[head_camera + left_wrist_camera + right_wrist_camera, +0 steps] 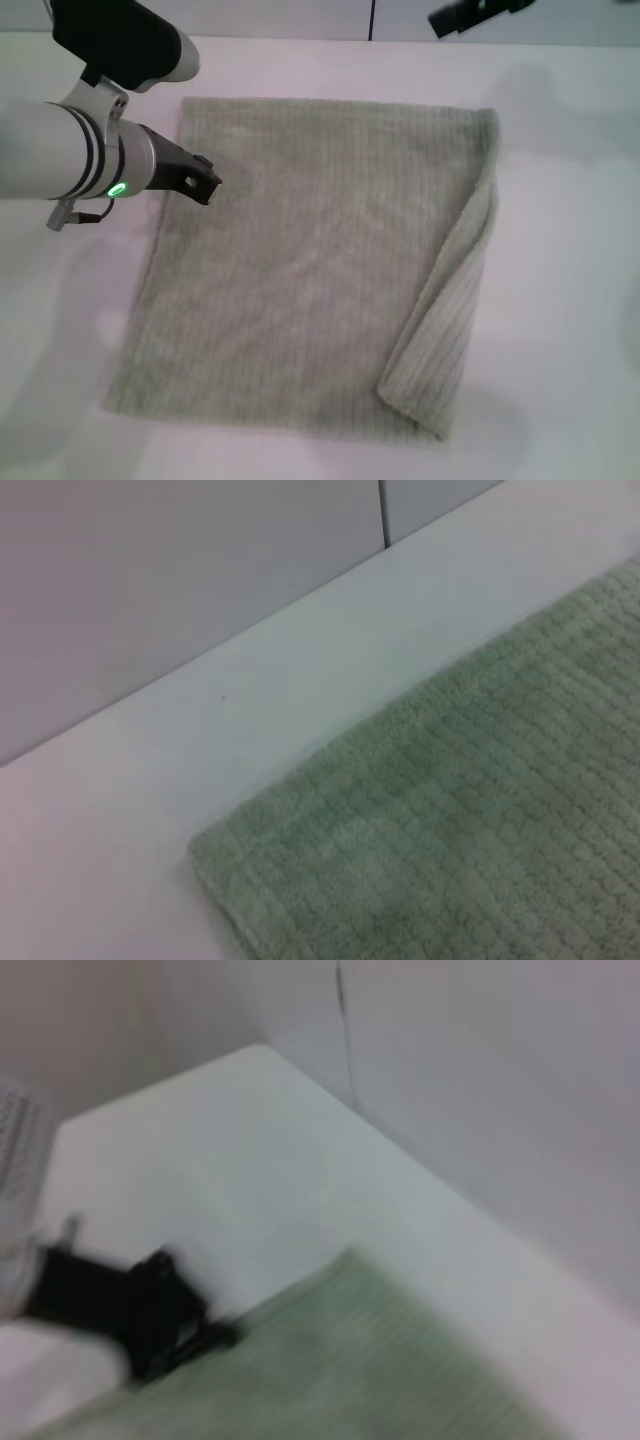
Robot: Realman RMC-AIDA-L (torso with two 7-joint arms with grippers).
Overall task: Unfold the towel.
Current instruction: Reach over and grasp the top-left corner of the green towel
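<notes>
Towel (300, 260), grey-green, lies mostly flat on white worktop (560, 300), one flap (445, 320) folded along its right edge; we would take that flap's hem and draw outward; left gripper (205, 180) over far-left corner, right gripper (470, 15) at far edge, left fingers shut, right open.

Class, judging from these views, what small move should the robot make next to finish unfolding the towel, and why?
Probably bring the right gripper down to the folded-over flap along the towel's right edge and draw it outward; the rest already lies flat. The left gripper hovers over the far-left corner.
</notes>
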